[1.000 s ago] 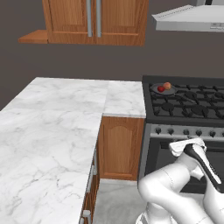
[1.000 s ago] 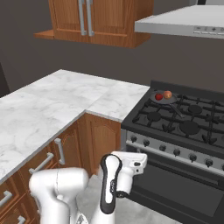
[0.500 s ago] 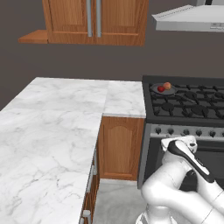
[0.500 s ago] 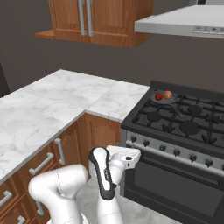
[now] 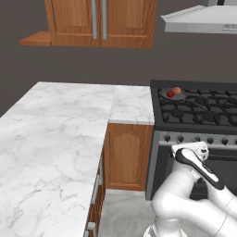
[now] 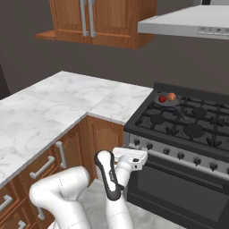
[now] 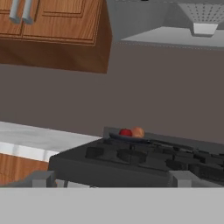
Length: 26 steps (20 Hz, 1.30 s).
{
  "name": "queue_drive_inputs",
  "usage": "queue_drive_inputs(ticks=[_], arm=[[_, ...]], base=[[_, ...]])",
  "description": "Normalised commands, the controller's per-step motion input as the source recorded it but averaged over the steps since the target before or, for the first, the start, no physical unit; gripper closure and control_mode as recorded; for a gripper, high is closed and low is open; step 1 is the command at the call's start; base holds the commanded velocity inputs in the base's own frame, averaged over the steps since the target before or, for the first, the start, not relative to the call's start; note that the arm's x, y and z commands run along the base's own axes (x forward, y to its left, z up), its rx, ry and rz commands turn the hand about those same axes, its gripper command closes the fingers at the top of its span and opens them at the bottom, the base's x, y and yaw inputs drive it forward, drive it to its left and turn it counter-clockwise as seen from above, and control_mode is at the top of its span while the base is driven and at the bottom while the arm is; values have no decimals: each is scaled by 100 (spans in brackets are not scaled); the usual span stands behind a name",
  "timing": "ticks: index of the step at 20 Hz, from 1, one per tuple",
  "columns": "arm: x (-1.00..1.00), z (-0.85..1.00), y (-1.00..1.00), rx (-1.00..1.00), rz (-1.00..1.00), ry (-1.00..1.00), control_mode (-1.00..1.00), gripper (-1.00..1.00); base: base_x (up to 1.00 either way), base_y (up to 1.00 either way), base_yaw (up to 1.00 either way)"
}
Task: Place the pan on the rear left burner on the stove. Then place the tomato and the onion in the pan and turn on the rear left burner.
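The dark pan rests at the rear left of the black stove and covers the rear left burner. Inside it lie the dark red tomato and, touching it, the orange-brown onion. My gripper hangs low in front of the stove's silver knob panel, level with the cooktop edge. It is open, its fingertips stand wide apart, and nothing is between them.
A row of dark knobs runs along the stove's front. A marble counter wraps round to the left, over wooden cabinet doors. A range hood and wall cabinets hang above.
The hand has risen a little in front of the stove's panel and the arm has folded closer under it. Pan, tomato and onion have not moved. The jaws stay open.
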Motion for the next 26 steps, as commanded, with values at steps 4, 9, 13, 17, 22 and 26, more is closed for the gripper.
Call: queue_drive_inputs(ticks=[4,9,13,17,22,26], arm=[[0,-7,0,0,-5,0,-100,-100],[0,-7,0,0,-5,0,-100,-100],[6,-2,0,0,-5,0,-100,-100],[16,-4,0,0,-3,0,-100,-100],[19,-11,0,0,-3,0,-100,-100],[23,-18,0,0,-3,1,-100,-100]], base=[[0,0,0],[0,0,0],[0,0,0],[0,0,0],[0,0,0],[0,0,0]])
